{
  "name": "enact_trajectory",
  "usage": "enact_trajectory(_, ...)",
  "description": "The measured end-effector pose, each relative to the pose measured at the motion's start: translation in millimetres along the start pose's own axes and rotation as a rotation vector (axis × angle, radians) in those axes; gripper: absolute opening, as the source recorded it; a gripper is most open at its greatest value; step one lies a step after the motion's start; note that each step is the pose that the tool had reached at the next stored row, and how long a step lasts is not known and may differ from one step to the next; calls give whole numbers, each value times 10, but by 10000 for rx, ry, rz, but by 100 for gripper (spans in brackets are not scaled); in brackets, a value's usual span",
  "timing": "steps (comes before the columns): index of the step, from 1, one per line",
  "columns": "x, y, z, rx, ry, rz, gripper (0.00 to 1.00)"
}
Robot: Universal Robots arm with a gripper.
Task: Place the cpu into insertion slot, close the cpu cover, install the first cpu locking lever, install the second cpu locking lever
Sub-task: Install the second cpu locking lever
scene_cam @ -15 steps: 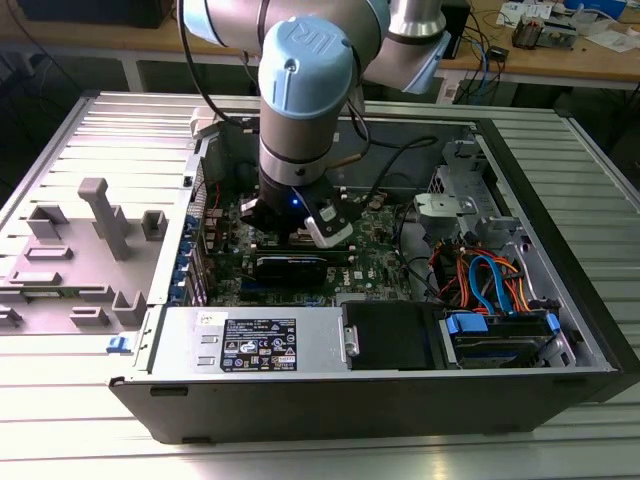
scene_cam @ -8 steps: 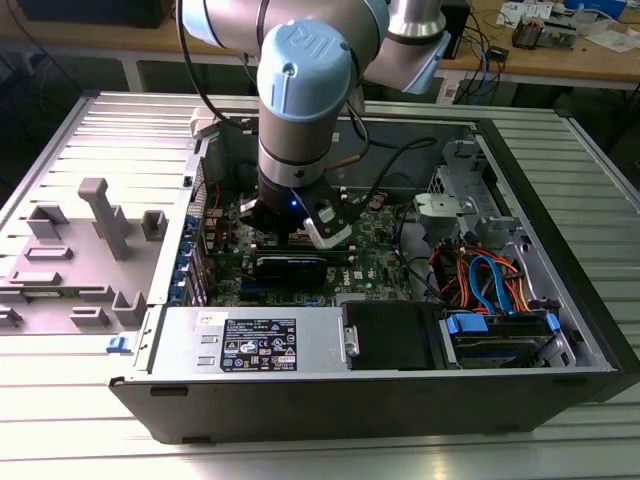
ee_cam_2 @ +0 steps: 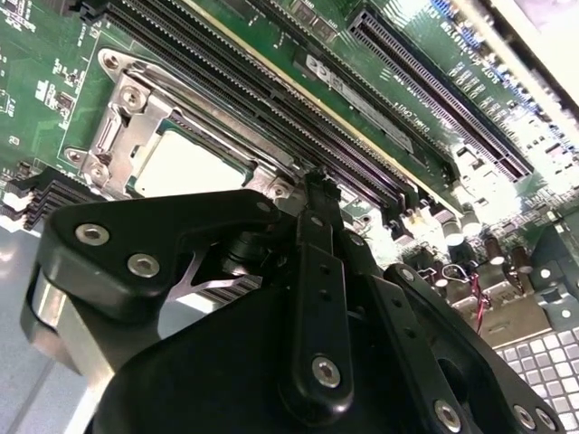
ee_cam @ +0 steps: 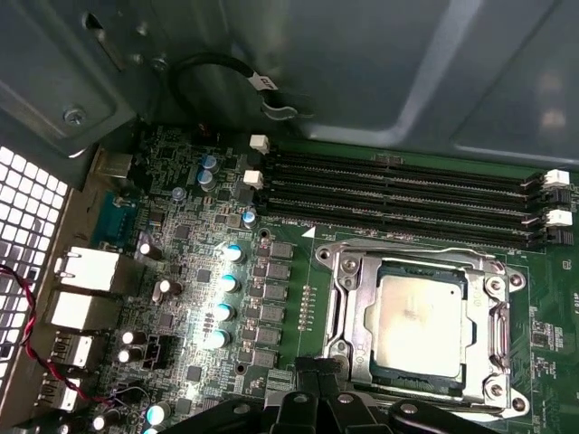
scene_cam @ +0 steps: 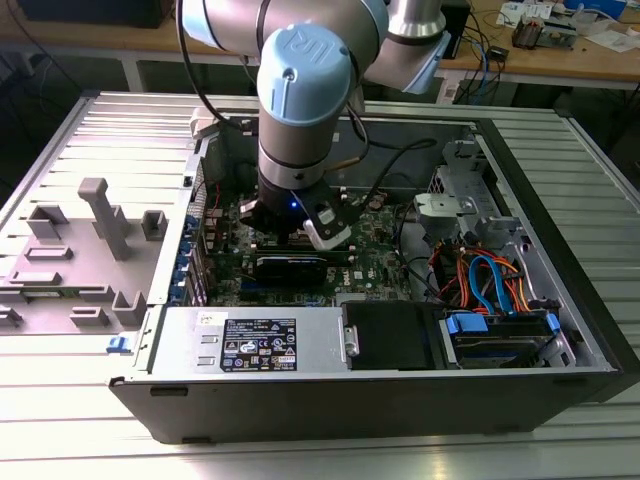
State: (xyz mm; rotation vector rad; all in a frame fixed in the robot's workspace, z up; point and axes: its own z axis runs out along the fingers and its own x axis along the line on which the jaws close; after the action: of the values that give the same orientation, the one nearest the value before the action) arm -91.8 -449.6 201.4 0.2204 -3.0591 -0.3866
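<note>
First wrist view: cpu (ee_cam: 420, 327) sits flat in the socket on the green board (ee_cam: 289, 271), its dull silver top showing through the square window of the cover (ee_cam: 348, 298), which lies down over it as a silver frame. Four long black memory slots (ee_cam: 398, 194) run just beside the socket, toward the grey case wall (ee_cam: 380, 72). Small capacitors (ee_cam: 226, 285) stand in a row on the other side of the socket, with metal rear ports (ee_cam: 86, 271) farther out near the perforated case panel. Claw (ee_cam: 317, 384) shows as black finger links at the frame edge, tips close to the socket's near rim. Second wrist view: cpu (ee_cam_2: 185, 163) again seated inside the cover (ee_cam_2: 118, 122); claw (ee_cam_2: 315, 185) has its black fingers (ee_cam_2: 317, 271) drawn together, tips meeting in a narrow point just beside the socket corner, nothing clamped between them. Whether the tip touches the socket hardware cannot be told. Exterior view: arm (scene_cam: 300, 90) reaches down into the open case (scene_cam: 560, 260), which lies on its side on the ribbed desk (scene_cam: 90, 130); a grey fixture (scene_cam: 100, 215) stands on the exterior view's left.
</note>
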Motion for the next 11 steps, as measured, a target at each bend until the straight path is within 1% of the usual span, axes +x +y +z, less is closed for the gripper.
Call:
enact_trajectory(2,-1,-4,17,-16,-4,-1,11)
enact_trajectory(5,-2,-5,21,-10,-1,-1,11)
enact_trajectory(7,-2,-4,20,62,6,4,11)
enact_trajectory(8,-1,-4,17,128,18,8,11)
enact_trajectory(9,1,-1,6,128,15,9,11)
enact_trajectory(11,7,25,-88,126,16,9,11)
